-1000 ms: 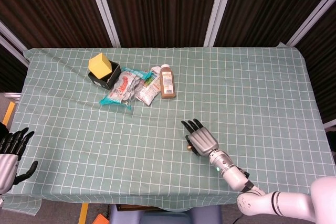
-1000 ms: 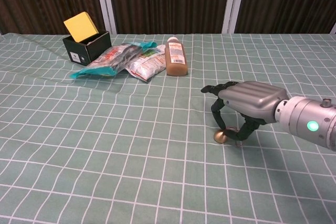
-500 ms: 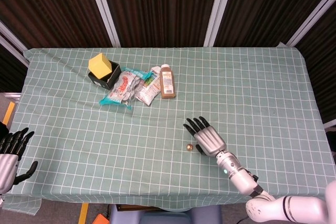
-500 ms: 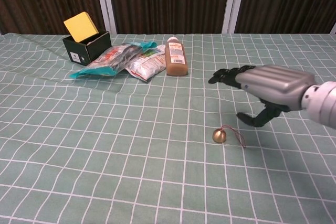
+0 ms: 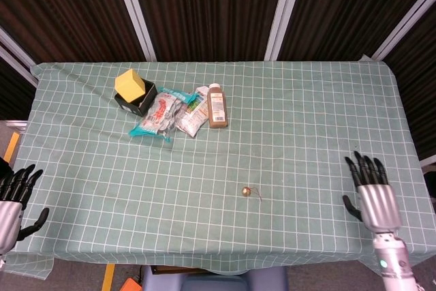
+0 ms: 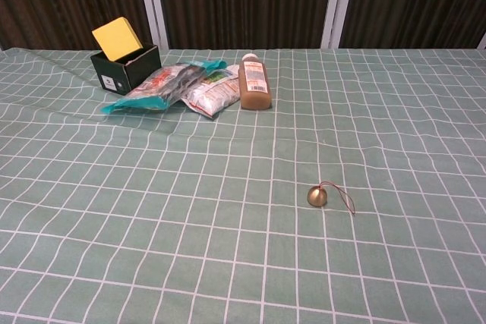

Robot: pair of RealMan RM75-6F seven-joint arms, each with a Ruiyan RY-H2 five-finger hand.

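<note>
bell [image 5: 246, 191] lies alone on checked cloth [image 5: 306, 120], well apart from both hands | right hand [image 5: 372, 195] fingers spread, holds nothing | left hand [image 5: 13, 202] same | we judge bell light, hard, rolls; pinch dome or red cord [image 6: 340, 192]

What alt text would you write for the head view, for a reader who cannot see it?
A small golden bell with a red string lies alone on a green checked tablecloth. The open left hand and open right hand rest at the near corners. Snack packets, a brown bottle and a black box lie farther back.
</note>
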